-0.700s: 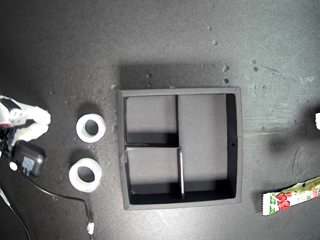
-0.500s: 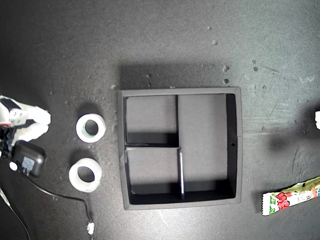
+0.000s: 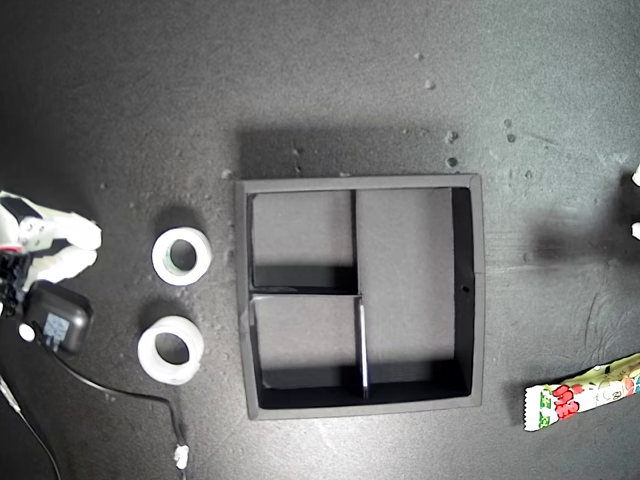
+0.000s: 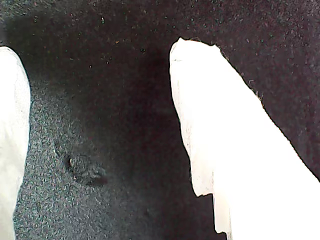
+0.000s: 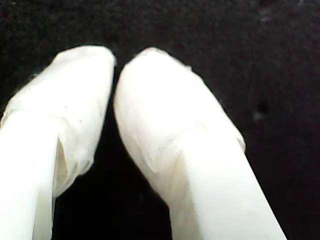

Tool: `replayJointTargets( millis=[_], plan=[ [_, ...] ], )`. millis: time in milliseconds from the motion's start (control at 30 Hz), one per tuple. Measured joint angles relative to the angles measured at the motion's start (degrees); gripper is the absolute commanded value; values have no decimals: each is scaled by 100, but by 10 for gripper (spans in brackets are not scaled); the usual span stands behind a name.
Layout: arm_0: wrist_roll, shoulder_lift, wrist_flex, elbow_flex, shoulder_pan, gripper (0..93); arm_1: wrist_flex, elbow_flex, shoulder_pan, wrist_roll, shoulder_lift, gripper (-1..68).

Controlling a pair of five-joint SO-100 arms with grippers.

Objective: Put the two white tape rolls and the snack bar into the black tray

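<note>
The black tray [image 3: 360, 183] sits at the centre of the exterior view, all compartments bare. The 2 white tape rolls [image 3: 181, 256] [image 3: 171, 349] lie just beside its left wall, apart from each other. The snack bar [image 3: 585, 391] lies at the exterior view's lower right, its far end cut off by the frame edge. My first gripper [image 4: 100, 130]: jaws wide, nothing between them. My second gripper [image 5: 114, 95]: fingertips nearly touching, empty. In the exterior view my first arm is at the right edge, my second at the left
</note>
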Motion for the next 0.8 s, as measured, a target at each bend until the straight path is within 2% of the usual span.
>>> replayJointTargets(
  millis=[100, 200, 367, 533, 567, 633, 767, 800],
  plan=[
    [-650, 0, 0, 0, 0, 9, 0, 0, -18, 0, 0, 181],
    [-773, 0, 0, 0, -237, 24, 0, 0, 193, 0, 0, 195],
    [-114, 0, -677, 0, -545, 0, -237, 0, 211, 0, -18, 202],
    [1257, 0, -2188, 0, -677, 0, -642, 0, 316, 0, -53, 195],
    [1512, 0, -2575, 0, -659, 3, -853, 0, 272, 0, -53, 151],
    [2092, 0, -3384, 0, -519, 1, -1213, 0, 167, 0, -53, -1],
    [3472, 0, -4904, 0, -466, 6, -1644, 0, 158, 0, -62, -2],
    [3814, 0, -5203, 0, -466, 41, -1705, 0, 149, 0, -62, -2]
  ],
)
